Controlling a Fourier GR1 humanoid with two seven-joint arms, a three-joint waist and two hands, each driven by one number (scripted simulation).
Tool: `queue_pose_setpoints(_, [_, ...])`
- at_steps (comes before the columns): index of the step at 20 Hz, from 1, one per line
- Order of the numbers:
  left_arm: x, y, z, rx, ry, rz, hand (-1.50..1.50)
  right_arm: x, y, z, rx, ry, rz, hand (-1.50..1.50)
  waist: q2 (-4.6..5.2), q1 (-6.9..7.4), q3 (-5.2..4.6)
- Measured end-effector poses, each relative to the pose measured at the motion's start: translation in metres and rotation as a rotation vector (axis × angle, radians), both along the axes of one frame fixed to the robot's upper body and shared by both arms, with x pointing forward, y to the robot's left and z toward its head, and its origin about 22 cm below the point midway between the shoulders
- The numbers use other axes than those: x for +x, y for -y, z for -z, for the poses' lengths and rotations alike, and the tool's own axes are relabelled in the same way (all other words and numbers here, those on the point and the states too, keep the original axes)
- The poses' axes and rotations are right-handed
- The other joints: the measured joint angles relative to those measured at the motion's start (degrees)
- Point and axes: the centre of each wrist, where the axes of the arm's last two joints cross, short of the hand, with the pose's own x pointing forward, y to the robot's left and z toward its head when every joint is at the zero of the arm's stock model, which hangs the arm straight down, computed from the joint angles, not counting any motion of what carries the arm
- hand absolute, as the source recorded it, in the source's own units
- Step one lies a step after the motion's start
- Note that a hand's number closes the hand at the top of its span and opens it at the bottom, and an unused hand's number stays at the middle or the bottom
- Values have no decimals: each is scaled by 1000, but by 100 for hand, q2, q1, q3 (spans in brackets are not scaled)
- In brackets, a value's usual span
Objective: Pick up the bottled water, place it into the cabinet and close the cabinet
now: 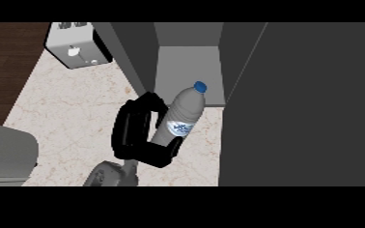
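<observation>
The left hand (132, 131) curls round the water bottle (183, 111) at its labelled middle, tilted just near the open cabinet (187, 60). The smooth plastic looks light, probably slippery; mid-body suits.

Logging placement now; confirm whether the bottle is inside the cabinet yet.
No: the hand holds the bottle tilted above the counter, most of its body outside the cabinet.

Free: cabinet interior (187, 70); door (299, 106) blocks right, toaster (77, 46) stands left.
</observation>
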Motion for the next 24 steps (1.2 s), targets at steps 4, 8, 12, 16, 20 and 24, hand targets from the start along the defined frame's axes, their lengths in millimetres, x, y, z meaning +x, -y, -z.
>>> queue_pose_setpoints(4, [1, 32, -35, 23, -10, 5, 150, 6, 1, 0, -5, 9, -11, -150, 7, -30, 0])
queue_pose_setpoints(8, [3, 57, -63, 46, 1, -27, 150, 7, 2, -1, -11, 9, -1, -150, 12, -56, 0])
queue_pose_setpoints(12, [13, 74, -81, 66, 7, -77, 150, 12, 2, -1, -10, 12, -6, -150, 22, -81, -1])
queue_pose_setpoints(16, [28, 86, -92, 100, 4, -122, 150, 12, 6, -2, -30, 14, -5, -150, 24, -102, -3])
queue_pose_setpoints(20, [46, 94, -92, 140, -6, -165, 150, 14, 7, -3, -33, 13, -3, -150, 38, -129, -4])
queue_pose_setpoints(24, [68, 90, -87, 183, -12, -192, 150, 13, 13, -6, -57, 11, 5, -150, 46, -123, -5])
